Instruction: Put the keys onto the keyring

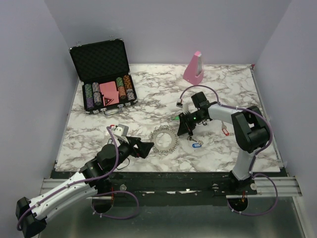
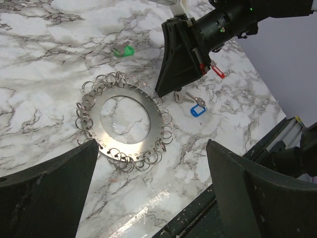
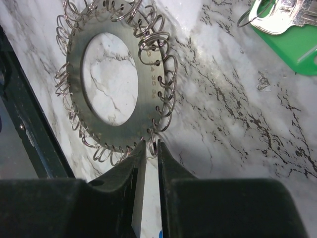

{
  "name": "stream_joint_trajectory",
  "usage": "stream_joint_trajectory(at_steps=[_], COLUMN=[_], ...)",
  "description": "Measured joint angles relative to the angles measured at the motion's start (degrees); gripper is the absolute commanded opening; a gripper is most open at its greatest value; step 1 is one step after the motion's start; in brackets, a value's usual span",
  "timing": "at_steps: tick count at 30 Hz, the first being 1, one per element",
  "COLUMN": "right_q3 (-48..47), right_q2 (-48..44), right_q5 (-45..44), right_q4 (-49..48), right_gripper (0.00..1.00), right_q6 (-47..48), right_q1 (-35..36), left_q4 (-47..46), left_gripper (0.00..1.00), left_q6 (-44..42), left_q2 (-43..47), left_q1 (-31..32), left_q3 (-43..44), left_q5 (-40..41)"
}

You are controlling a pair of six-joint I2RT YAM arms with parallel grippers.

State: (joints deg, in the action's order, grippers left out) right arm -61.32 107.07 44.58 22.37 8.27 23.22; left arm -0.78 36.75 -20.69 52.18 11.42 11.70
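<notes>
Hovering beside the flat grey loop-rimmed metal keyring, left gripper gapes wide; right gripper nearly closed at its rim, hold on a loop indiscernible.

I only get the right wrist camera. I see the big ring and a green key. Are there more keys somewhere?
Observer: Yes. A blue-tagged key lies right beside the right gripper, apart from the keyring.
Operator: Is there a red one too?
Observer: Yes. A red-tagged key lies on the far side of the right gripper from the keyring.
Operator: What's the other hand doing?
Observer: The left gripper hovers at the keyring's left side, wide open and holding nothing.
</notes>
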Motion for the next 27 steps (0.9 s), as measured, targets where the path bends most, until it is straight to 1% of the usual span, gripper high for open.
stream_joint_trajectory(at_steps=[9,11,14,15,22,27], right_q3=[-0.5,-0.55,-0.57,-0.57,-1.49,-3.02], right_q2=[0.35,0.68,1.05,1.07,1.07,0.98], right_q5=[0.0,0.02,0.0,0.02,0.26,1.88], right_q4=[0.98,1.2,1.36,1.4,2.01,4.72], right_gripper=[0.23,0.18,0.03,0.01,0.01,0.01], right_q6=[0.79,0.81,0.92,1.01,1.86,4.52], right_q1=[0.02,0.02,0.07,0.09,0.09,0.09], left_q4=[0.04,0.04,0.07,0.09,0.2,0.22], left_gripper=[0.99,0.99,0.99,0.99,0.99,0.99], left_q6=[0.0,0.0,0.0,-0.02,-0.07,-0.11], left_q2=[0.37,0.37,0.37,0.37,0.37,0.37], left_q1=[0.0,0.0,0.0,0.0,0.0,0.0], left_q3=[0.0,0.0,0.0,0.0,0.0,0.0], left_q5=[0.0,0.0,0.0,0.0,0.0,-0.02])
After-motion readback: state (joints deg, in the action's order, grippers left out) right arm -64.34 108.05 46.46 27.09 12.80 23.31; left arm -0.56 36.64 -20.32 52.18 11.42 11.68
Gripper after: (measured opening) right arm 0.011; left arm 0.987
